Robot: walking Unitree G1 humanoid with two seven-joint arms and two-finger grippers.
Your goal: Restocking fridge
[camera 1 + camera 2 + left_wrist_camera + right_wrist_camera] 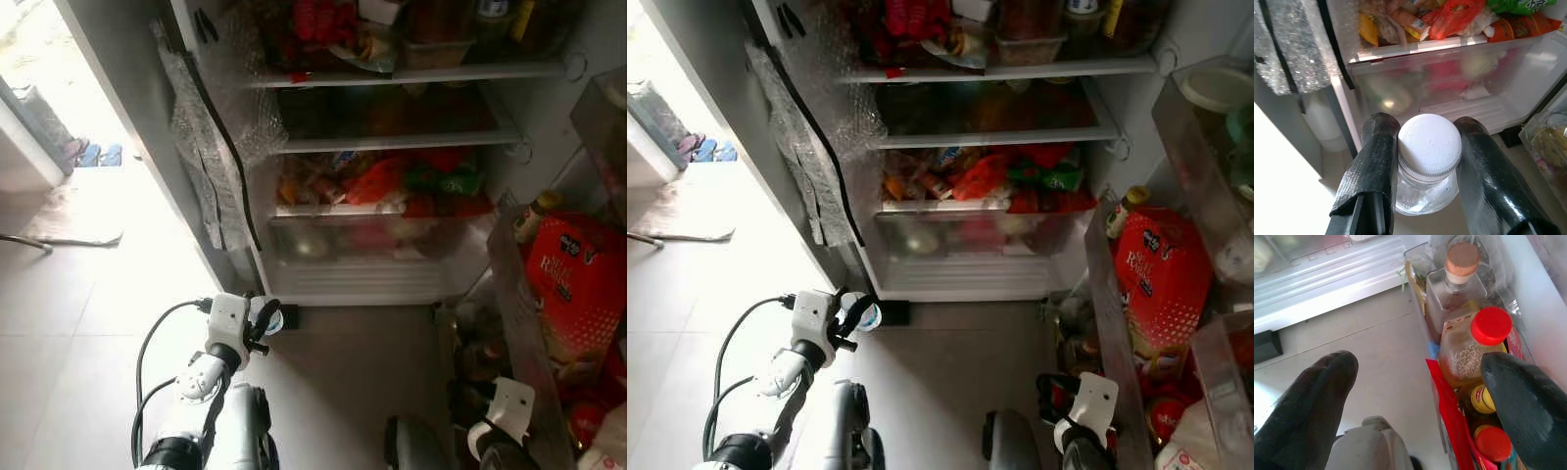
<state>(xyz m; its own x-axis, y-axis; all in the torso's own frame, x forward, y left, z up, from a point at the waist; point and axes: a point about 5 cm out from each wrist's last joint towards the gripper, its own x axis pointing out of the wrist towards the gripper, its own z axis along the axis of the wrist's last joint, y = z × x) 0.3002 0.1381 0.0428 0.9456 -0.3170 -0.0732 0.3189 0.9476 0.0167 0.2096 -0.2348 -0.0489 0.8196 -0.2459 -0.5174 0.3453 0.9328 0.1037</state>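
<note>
floor (353,382): open path | crisper drawer (372,240): shut (shelves (392,142) crowded)

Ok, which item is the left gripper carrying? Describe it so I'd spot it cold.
Start at the open fridge, then drop to the floor before its bottom drawer, where the left gripper is raised. Between its two black fingers sits a small clear glass jar, shut with a ribbed white screw cap, unlike the red-capped bottles in the door.

At your ten o'clock, sandals (95,154) lie out on the sunlit ground beyond the doorway. Nearer, at nine o'clock, a flat mat (73,221) rests on the pale tiled floor (69,323), which spreads toward six o'clock.
</note>
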